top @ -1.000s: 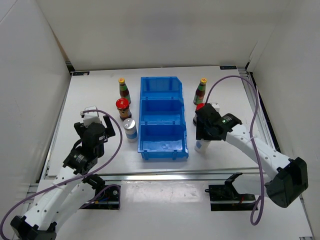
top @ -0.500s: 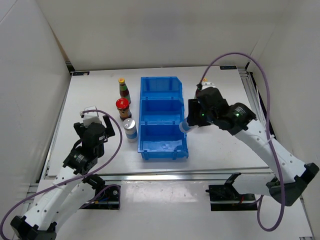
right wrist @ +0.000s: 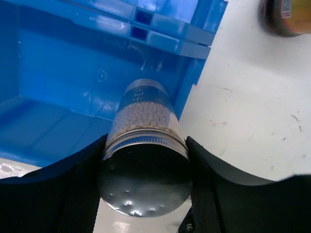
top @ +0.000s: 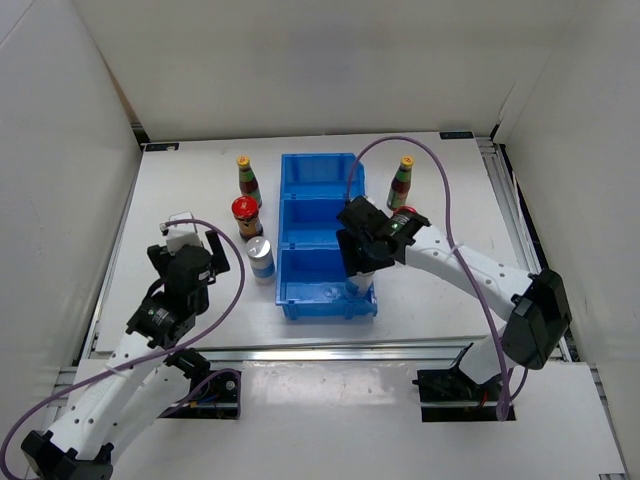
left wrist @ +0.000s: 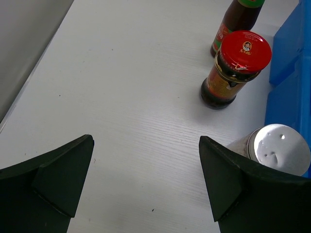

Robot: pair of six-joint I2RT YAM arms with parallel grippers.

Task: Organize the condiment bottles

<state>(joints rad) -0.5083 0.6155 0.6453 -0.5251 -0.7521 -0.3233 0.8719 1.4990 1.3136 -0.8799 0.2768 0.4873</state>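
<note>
My right gripper [top: 357,270] is shut on a silver-topped white shaker [right wrist: 145,160] and holds it over the right side of the near compartment of the blue bin [top: 322,190]. The shaker [top: 358,286] hangs just inside the bin's right wall. Left of the bin stand a yellow-capped sauce bottle [top: 244,180], a red-lidded jar [top: 246,217] and a second shaker [top: 261,259]. Right of the bin stand another sauce bottle [top: 402,182] and a red-lidded jar [top: 404,214], partly behind the right arm. My left gripper [top: 190,262] is open and empty, left of these bottles.
The left wrist view shows the red-lidded jar [left wrist: 237,68], the sauce bottle [left wrist: 239,19] and the shaker top [left wrist: 279,148] ahead and right of the open left gripper [left wrist: 146,184]. White walls enclose the table on three sides.
The right arm lifted the shaker from the table right of the bin and swung it left over the near compartment. The left arm has not moved.
</note>
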